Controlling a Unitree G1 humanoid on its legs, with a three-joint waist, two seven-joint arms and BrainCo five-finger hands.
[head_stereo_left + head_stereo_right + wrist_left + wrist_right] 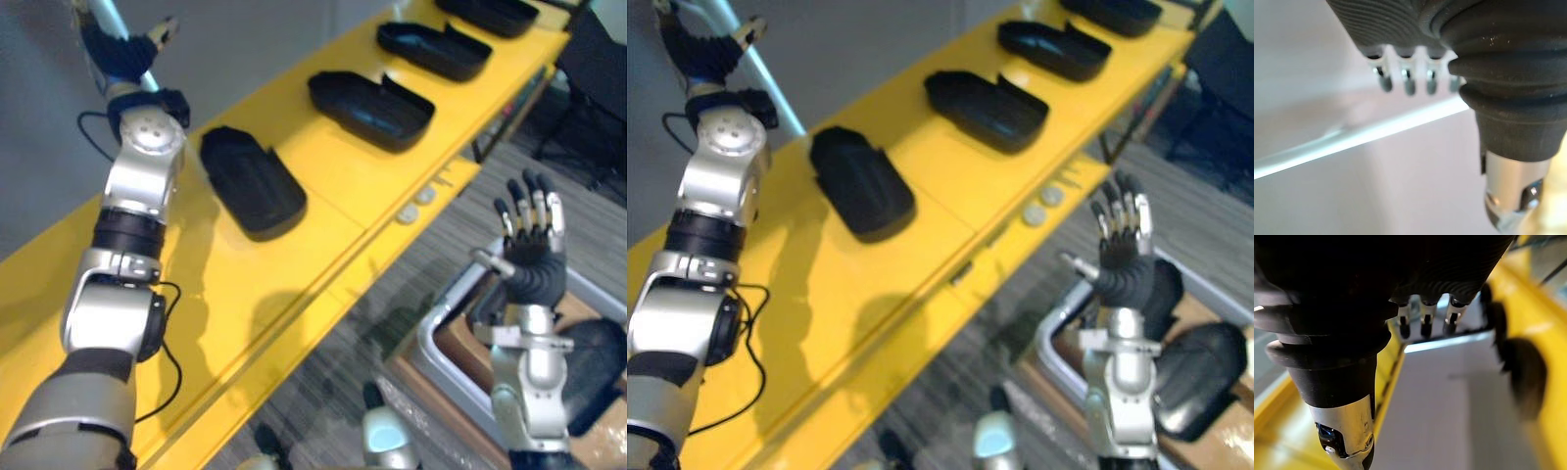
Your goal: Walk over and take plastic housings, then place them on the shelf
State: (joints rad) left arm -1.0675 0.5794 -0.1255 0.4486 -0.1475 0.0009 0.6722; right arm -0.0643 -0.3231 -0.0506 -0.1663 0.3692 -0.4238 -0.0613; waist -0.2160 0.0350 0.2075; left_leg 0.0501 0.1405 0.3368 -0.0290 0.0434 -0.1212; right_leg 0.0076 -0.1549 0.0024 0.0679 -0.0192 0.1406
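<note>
Black plastic housings (372, 108) are lying in a row, apart from each other, on the yellow shelf (294, 294). In the left eye view the left arm is reaching straight up along the shelf's left part. The left hand (127, 51) is hanging high by the grey wall (255, 49), beyond the nearest housing (253, 181) and touching none. The right hand (529, 230) is standing upright off the shelf's front edge, fingers straight and spread, holding nothing. It is hovering over a grey bin (436, 338), where more housings are lying.

The right eye view is showing the same layout, with the right hand's palm turned away from the camera.

In the left wrist view the fingers (1408, 83) are pointing loosely away with the thumb (1508, 196) apart, hand empty, and a pale bar (1376, 134) is crossing the wall.

In the right wrist view the fingers are extending straight with the thumb apart, nothing between them. The shelf and blurred dark housings are running along one side.
</note>
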